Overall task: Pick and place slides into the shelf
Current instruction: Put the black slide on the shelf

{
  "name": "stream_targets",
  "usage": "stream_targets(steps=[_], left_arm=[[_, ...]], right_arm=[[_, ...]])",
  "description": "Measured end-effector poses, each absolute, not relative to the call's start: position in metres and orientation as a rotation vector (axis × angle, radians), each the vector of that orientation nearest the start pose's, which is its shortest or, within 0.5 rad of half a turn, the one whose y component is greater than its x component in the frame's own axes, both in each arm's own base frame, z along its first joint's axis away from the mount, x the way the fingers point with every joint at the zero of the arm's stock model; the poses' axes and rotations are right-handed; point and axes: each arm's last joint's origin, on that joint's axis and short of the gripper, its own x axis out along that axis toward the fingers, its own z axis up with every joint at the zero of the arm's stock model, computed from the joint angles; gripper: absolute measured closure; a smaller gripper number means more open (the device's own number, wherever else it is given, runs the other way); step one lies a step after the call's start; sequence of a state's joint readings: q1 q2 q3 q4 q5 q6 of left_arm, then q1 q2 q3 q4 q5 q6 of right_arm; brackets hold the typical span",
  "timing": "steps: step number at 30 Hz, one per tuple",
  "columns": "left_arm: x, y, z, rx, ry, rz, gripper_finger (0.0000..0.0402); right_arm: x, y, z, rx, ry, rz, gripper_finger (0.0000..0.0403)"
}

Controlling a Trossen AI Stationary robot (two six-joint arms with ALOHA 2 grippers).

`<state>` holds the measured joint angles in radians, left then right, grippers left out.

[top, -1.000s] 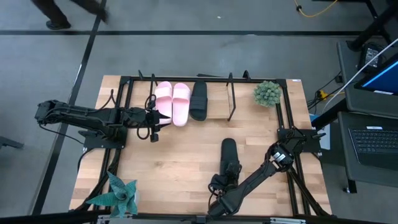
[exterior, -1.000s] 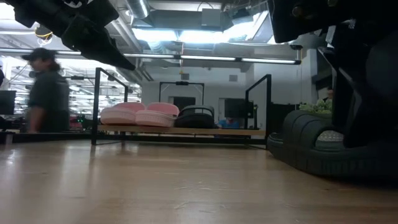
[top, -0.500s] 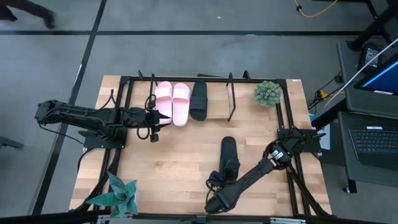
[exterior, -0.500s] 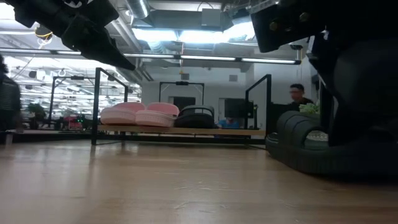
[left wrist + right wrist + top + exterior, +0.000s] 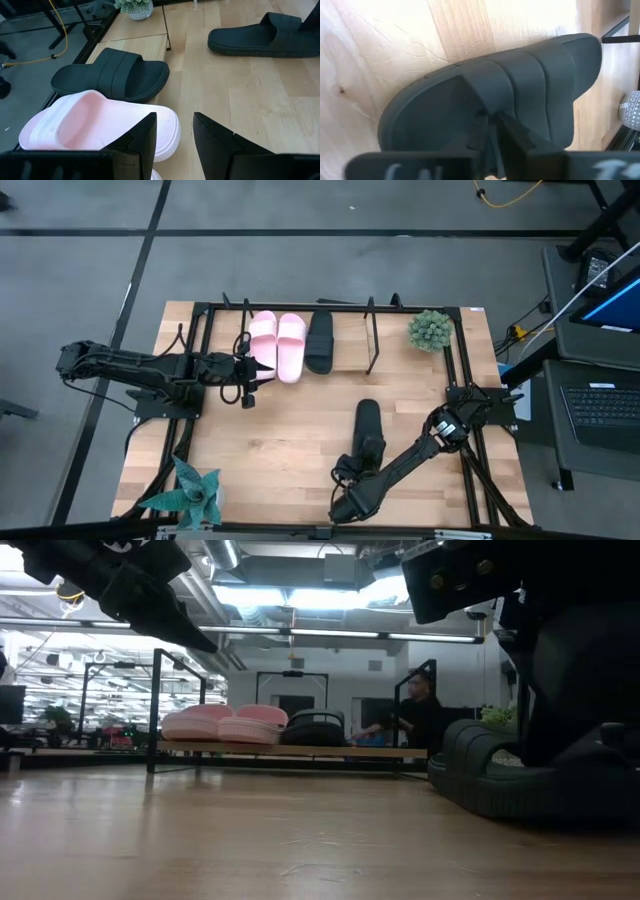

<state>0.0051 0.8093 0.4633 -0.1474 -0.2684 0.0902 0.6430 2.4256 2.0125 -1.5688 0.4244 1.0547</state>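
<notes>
Near the front edge of the table [image 5: 290, 450], right of its middle, the right gripper [image 5: 362, 463] is down on the one black slide [image 5: 368, 432] lying off the shelf; in the right wrist view its fingers [image 5: 512, 134] are pinched close together over the wide strap of this slide [image 5: 520, 95], though whether they truly clamp the strap I cannot tell. The slide lies flat on the wood, lengthwise from front to back, and in the low view it fills the right side as a dark sole under the arm [image 5: 510, 785]. At the front left corner stands a small spiky green plant [image 5: 190, 492]. Farther back, along the left edge, the left gripper [image 5: 262, 367] waits just beside the shelf's left end, its jaws standing apart with nothing between them — the left wrist view shows both dark fingers [image 5: 142, 142] spread over bare wood and the nearest pale slide. On the shelf [image 5: 345, 305], at the back edge of the table, two pink slides [image 5: 278, 345] sit side by side and touching, with a second black slide [image 5: 319, 340] just to their right; the rest of the board to the right is bare. A round green plant [image 5: 430, 330] sits at the back right corner. Beyond the table, in the low view, a person [image 5: 415, 715] shows behind the shelf's right end.
</notes>
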Motion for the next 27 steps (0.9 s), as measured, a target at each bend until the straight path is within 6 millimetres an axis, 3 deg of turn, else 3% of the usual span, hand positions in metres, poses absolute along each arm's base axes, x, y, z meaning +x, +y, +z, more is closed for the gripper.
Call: stream_targets(steps=[3,13,27], left_arm=[[0.173,0.009,0.223,0.153,0.503,0.246,0.0281],[0.173,0.009,0.223,0.153,0.504,0.246,0.0281],[0.173,0.009,0.222,0.149,0.504,0.246,0.0281]], right_arm=[[0.351,0.248,0.147,-0.196,1.455,-0.71,0.0393],[0.351,0.247,0.152,-0.111,1.418,-0.77,0.04],[0.344,0.241,0.205,0.002,1.247,-0.78,0.0402]])
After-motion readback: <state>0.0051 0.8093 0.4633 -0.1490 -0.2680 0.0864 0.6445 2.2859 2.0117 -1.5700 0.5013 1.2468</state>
